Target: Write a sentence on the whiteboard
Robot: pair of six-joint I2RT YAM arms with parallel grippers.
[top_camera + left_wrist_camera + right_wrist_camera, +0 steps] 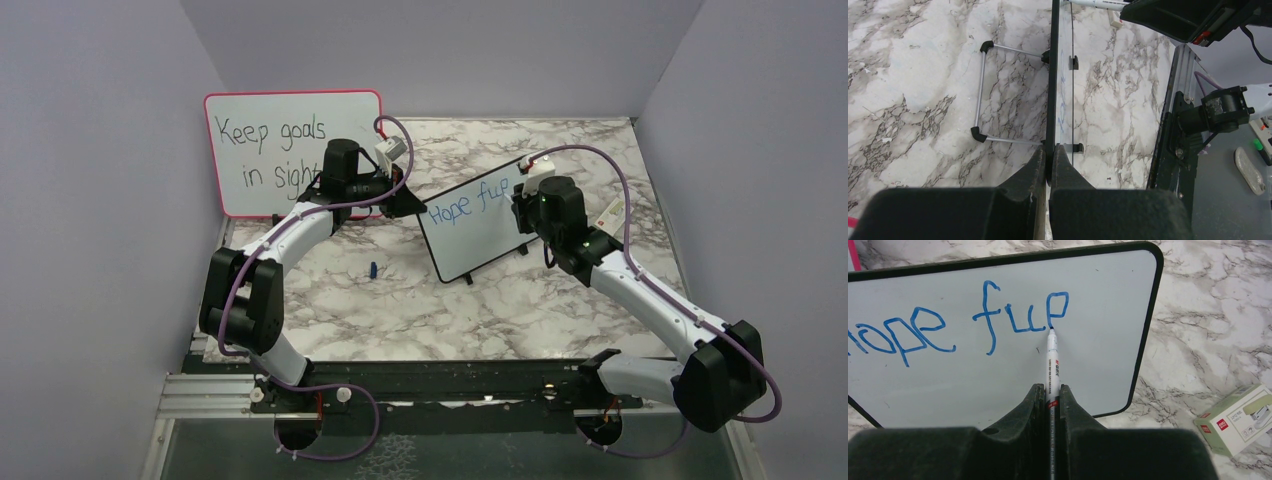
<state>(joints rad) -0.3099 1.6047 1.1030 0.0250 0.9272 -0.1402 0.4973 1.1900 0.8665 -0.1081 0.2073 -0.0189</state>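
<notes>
Writing on the whiteboard [468,235], both my grippers busy.
My right gripper [1050,390] is clamped on the blue marker [1052,357], tip touching the sentence [948,327] (it reads roughly "Hope fue"). My left gripper [1049,152] pinches the whiteboard's black frame; it stands mid-table, right of the pink-framed board [290,150].

left gripper [1050,149]: black
right gripper [1050,388]: black
whiteboard [998,385]: white face, thin black frame
sentence [988,320]: blue handwriting, just ahead of the right gripper
marker [1052,357]: white barrel, red and black print, blue tip, in the right gripper
table [1208,300]: white marble, grey-brown veins
box [1240,417]: pale green and white, red label, to the right gripper's right
stand [979,95]: silver rods, black corners, ahead-left of the left gripper
pink board [260,205]: pink frame, white face, black handwriting, beyond the left gripper
walls [90,200]: plain lilac
</notes>
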